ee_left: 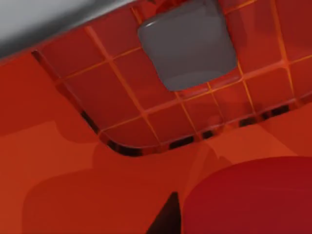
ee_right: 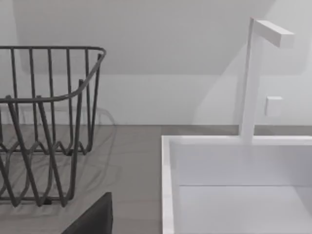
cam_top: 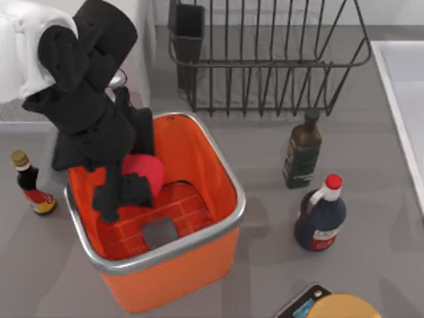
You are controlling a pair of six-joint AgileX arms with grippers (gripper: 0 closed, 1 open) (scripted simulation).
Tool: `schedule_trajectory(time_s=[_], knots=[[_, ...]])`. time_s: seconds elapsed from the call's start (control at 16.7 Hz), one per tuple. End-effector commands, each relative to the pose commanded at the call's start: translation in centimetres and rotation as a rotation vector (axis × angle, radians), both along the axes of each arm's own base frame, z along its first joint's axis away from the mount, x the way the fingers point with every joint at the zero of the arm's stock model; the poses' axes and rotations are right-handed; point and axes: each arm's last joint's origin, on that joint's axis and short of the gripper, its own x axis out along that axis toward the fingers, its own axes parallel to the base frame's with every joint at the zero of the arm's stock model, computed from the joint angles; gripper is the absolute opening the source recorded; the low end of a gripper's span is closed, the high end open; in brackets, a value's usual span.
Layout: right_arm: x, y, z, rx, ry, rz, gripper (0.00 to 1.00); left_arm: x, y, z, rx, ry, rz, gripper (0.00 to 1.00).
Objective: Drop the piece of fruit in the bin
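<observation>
One arm works in your top view: the left hand (cam_top: pixel 136 182) reaches inside the bin (cam_top: pixel 228 179), fingers closed around the piece of fruit (cam_top: pixel 147 173) near its left wall. Your left wrist view shows the fruit (ee_left: pixel 253 200) above the gridded floor. Your right wrist view shows the wire rack (ee_right: pixel 44 126) beside a white sink (ee_right: pixel 168 185).

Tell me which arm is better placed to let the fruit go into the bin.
Left. Its gripper is inside the orange bin, holding the red fruit above the gridded floor, so it need only open. The right wrist camera faces the wire rack and sink.
</observation>
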Motion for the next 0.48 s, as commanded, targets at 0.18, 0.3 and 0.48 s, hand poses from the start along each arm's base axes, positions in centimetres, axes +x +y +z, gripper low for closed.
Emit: schedule_trajectory(time_s=[0.18,0.3,0.48], knots=[[0.0,0.0,0.0,0.0,0.0,0.0,1.0,0.0,0.0,0.0,0.0,0.0,0.0,0.23],[0.0,0.0,0.0,0.0,0.0,0.0,1.0,0.0,0.0,0.0,0.0,0.0,0.0,0.38],[0.0,0.0,0.0,0.0,0.0,0.0,1.0,0.0,0.0,0.0,0.0,0.0,0.0,0.6]])
